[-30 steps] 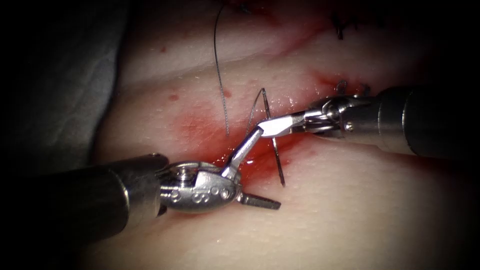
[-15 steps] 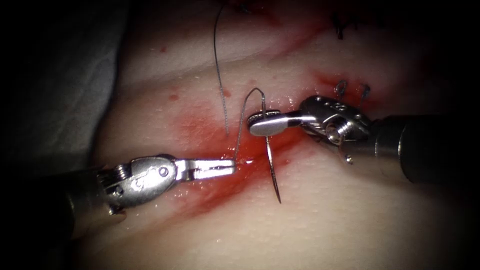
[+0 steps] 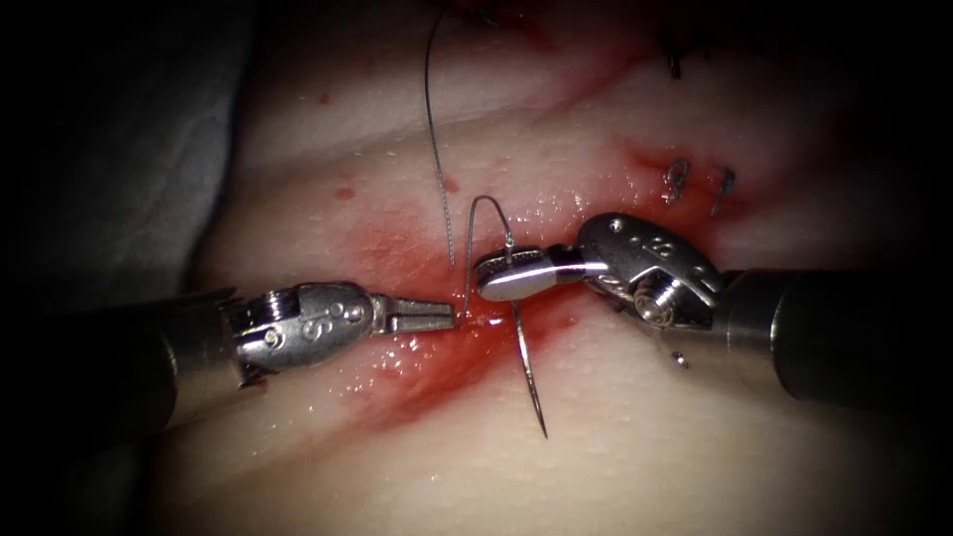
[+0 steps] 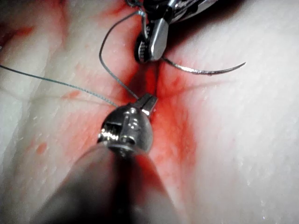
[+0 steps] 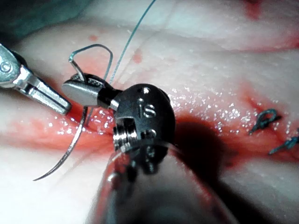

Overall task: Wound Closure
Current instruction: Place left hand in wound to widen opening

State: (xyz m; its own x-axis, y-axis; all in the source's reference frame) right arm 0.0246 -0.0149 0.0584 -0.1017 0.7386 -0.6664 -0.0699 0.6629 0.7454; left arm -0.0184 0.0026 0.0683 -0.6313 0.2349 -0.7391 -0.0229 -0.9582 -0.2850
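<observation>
A pale slab of pork-belly tissue [image 3: 695,437] carries a red, wet cut [image 3: 467,342] running diagonally from about eight o'clock toward two o'clock in the endoscope view, with red fluid [image 3: 397,258] pooled along it and spread onto the surface beside it. The right arm's silver needle-driver tool [image 3: 508,275] enters from three o'clock, its jaws pressed together on the curved steel needle [image 3: 528,372] close to the thread end of its curve. The needle is out of the tissue: its long body hangs from the jaws toward six o'clock over the right side of the cut, the sharp tip free above the pale surface. The left arm's silver needle-driver tool [image 3: 437,316] enters from nine o'clock, its jaws shut but empty beside the thin grey thread [image 3: 433,129] right at the cut; the left wrist view shows the thread passing behind the jaw tips [image 4: 145,101]. From there the thread arches up and over to the needle's end at the right tool. A second run of thread lies across the tissue toward twelve o'clock, left of the cut. Two short dark cut ends of thread [image 3: 677,179] stand up at two o'clock, near the right tool's wrist.
</observation>
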